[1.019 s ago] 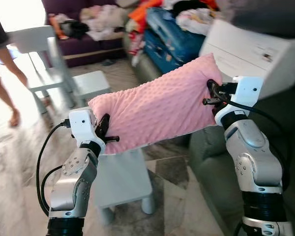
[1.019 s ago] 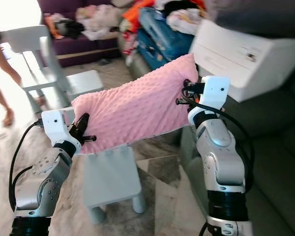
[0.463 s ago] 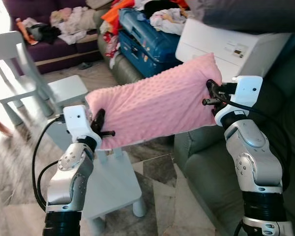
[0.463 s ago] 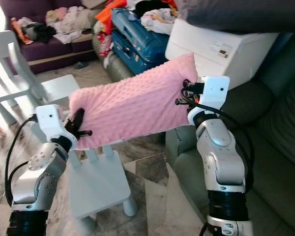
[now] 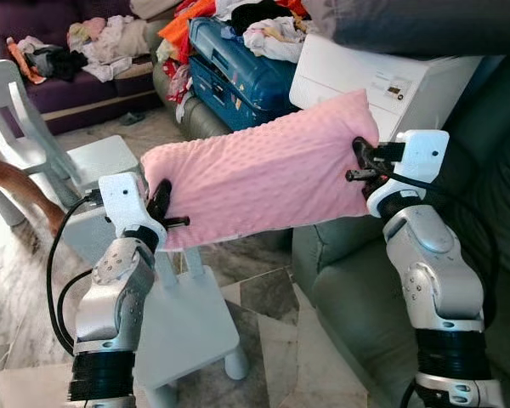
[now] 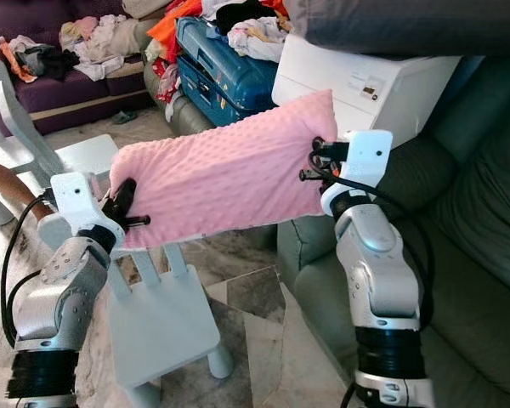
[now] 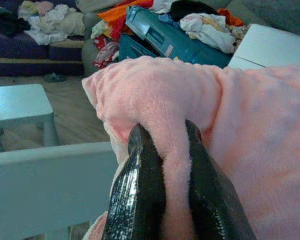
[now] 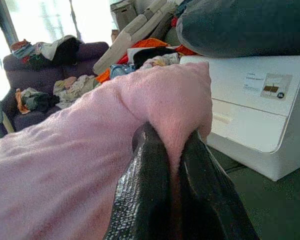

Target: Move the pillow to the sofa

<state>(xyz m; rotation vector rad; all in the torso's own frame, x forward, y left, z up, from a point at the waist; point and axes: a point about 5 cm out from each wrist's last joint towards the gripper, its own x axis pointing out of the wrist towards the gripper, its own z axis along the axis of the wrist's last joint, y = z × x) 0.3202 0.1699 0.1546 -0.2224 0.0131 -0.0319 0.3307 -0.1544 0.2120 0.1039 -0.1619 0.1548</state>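
Between my black fingers (image 7: 140, 195) sits a pink pillow (image 5: 263, 174) with a dotted, bumpy texture. Past my fingertips: a blue suitcase (image 5: 238, 68), a white box (image 5: 382, 81), a purple couch (image 5: 59, 85). Beneath them, a chair (image 5: 183, 319), perhaps pale grey-blue.

The dark sofa seat (image 5: 357, 289) at four o'clock lies open. At twelve, a white appliance (image 5: 382, 81) and blue suitcase (image 5: 238, 72) block the way. A small chair (image 5: 187, 314) stands at seven.

The view has swung right, toward the dark sofa (image 5: 493, 212).
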